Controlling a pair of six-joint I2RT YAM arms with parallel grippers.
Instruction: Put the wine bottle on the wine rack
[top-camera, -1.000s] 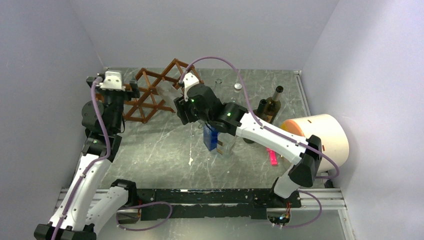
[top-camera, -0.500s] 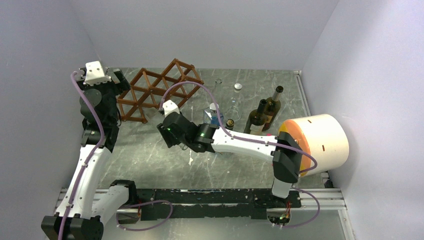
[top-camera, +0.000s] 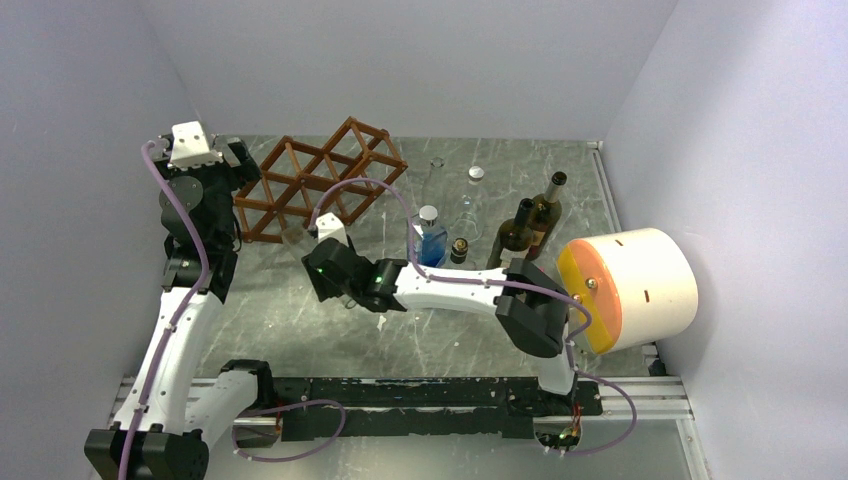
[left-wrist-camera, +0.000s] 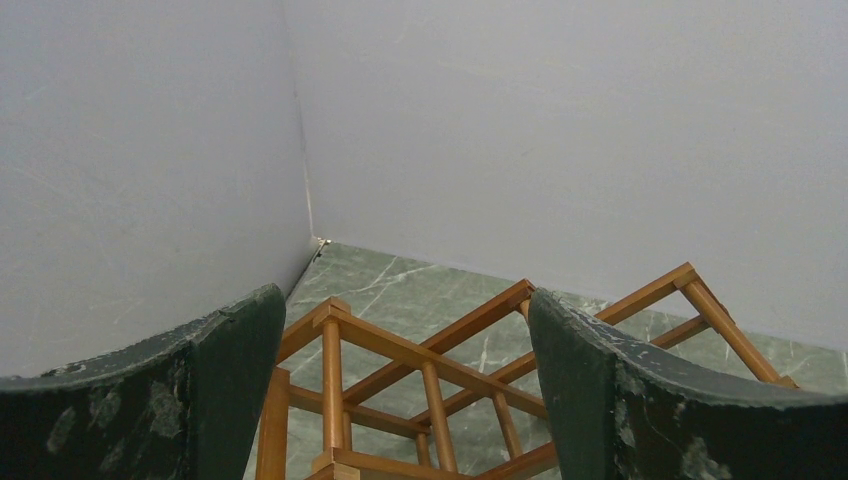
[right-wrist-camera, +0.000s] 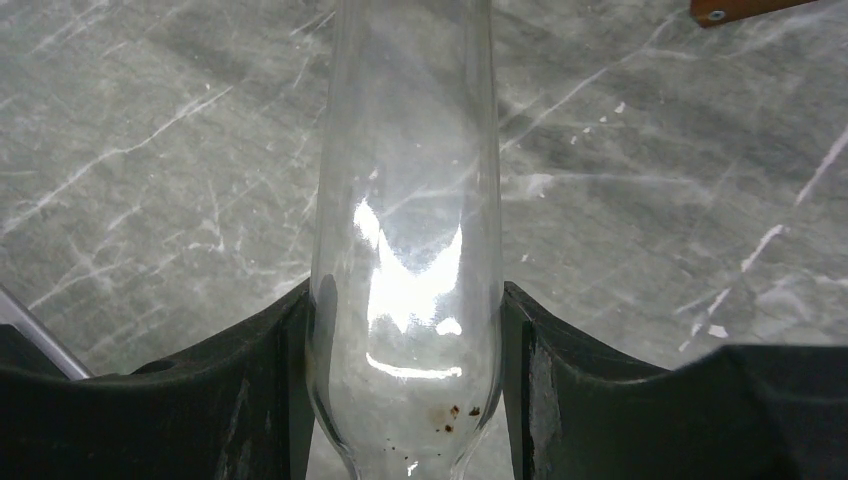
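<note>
Just in front of the rack (left-wrist-camera: 334, 380) the right gripper (right-wrist-camera: 405, 330) clasps the clear bottle (right-wrist-camera: 405, 200), the left gripper (left-wrist-camera: 400, 310) gapes empty over the rack's left end, and a blue bottle (top-camera: 432, 243), dark bottles (top-camera: 517, 235) and a drum (top-camera: 650, 275) stand to the rack's right.

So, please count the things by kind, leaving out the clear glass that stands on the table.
Wine rack: 1
Dark bottles: 3
Blue bottle: 1
Clear bottle in the right end effector: 1
Orange-faced cylinder: 1
Total: 7
</note>
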